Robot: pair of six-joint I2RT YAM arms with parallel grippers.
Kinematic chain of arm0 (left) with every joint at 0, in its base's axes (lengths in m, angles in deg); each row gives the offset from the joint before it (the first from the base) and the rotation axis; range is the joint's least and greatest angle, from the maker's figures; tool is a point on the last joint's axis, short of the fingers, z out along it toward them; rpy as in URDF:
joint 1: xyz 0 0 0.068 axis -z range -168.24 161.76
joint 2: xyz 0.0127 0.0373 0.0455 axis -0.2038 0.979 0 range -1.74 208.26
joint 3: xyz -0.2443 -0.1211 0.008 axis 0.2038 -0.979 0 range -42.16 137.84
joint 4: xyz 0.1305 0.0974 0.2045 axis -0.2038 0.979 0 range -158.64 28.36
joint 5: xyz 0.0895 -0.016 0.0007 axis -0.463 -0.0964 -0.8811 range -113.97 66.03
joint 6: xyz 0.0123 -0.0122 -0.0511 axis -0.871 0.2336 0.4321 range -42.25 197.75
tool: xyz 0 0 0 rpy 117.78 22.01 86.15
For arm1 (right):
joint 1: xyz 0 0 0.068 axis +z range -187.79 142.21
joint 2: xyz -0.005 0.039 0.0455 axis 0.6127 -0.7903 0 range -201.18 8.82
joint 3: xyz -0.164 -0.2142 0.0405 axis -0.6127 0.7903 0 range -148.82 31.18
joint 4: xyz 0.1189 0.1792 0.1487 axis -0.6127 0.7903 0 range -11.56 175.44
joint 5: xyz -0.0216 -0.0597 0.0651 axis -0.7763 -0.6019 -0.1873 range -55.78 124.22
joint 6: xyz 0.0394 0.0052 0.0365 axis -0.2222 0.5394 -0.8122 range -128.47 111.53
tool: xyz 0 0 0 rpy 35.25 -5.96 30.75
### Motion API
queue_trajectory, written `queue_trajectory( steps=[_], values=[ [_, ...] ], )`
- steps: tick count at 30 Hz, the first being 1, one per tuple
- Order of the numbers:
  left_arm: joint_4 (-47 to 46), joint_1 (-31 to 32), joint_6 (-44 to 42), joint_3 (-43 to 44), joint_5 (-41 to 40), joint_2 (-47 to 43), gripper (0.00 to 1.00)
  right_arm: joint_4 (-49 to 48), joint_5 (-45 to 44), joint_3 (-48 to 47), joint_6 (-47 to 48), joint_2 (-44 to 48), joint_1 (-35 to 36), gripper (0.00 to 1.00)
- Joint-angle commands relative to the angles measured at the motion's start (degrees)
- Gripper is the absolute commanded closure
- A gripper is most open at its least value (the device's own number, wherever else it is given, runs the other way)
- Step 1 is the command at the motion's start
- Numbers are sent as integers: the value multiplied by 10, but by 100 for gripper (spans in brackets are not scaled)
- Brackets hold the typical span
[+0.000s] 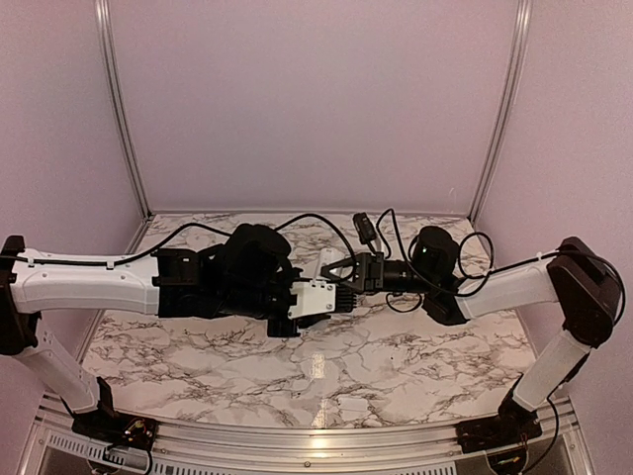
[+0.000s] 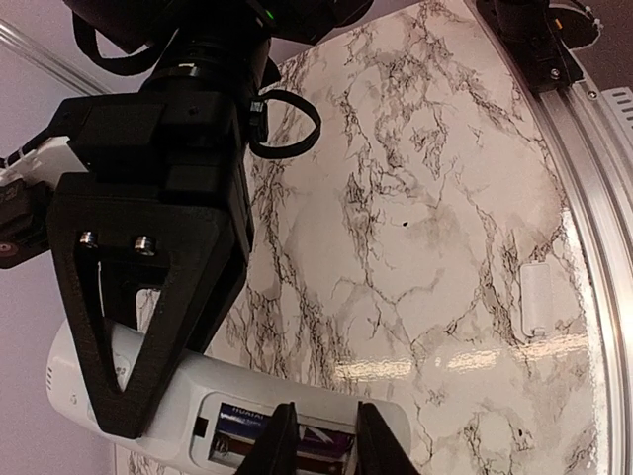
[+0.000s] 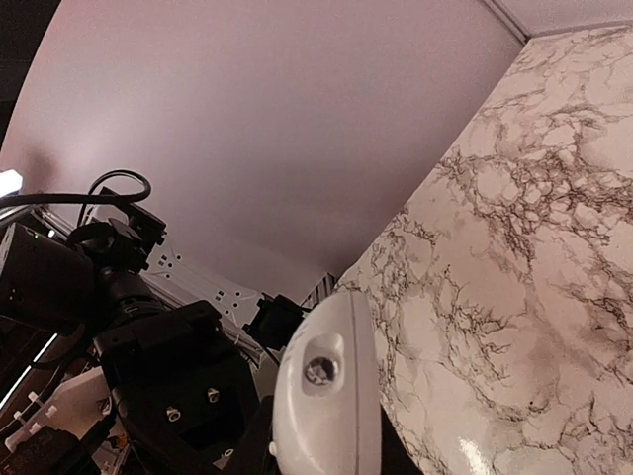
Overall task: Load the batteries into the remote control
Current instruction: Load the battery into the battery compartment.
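The right gripper clamps one end of the remote, whose long axis runs toward the left gripper, its slightly parted jaws straddling the battery lying lengthwise in the remote's open bay.

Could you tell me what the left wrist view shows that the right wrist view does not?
Left wrist only: the remote control with its compartment open, holding a battery, and a small white panel lying on the table. Right wrist only: its rounded end with a small lens. Both: the remote control, marbled table and purple wall.
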Motion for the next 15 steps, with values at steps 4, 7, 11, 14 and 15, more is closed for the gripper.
queue_trajectory(
  steps=[4, 7, 11, 14, 15],
  values=[
    [-54, -10, 94, -19, -27, -90, 53, -6, 3, 19, 45, 44, -11, 100],
    [-107, -17, 155, -53, -30, -136, 26, 8, 3, 21, 68, 57, -17, 100],
    [-109, -53, 270, -61, 10, -156, 1, 5, 6, 21, 89, 78, -19, 100],
    [-104, -86, 346, -66, 87, -145, 1, 6, 7, 19, 104, 96, -19, 100],
    [-107, -91, 362, -71, 114, -140, 1, 7, 8, 18, 108, 101, -19, 100]
  ],
)
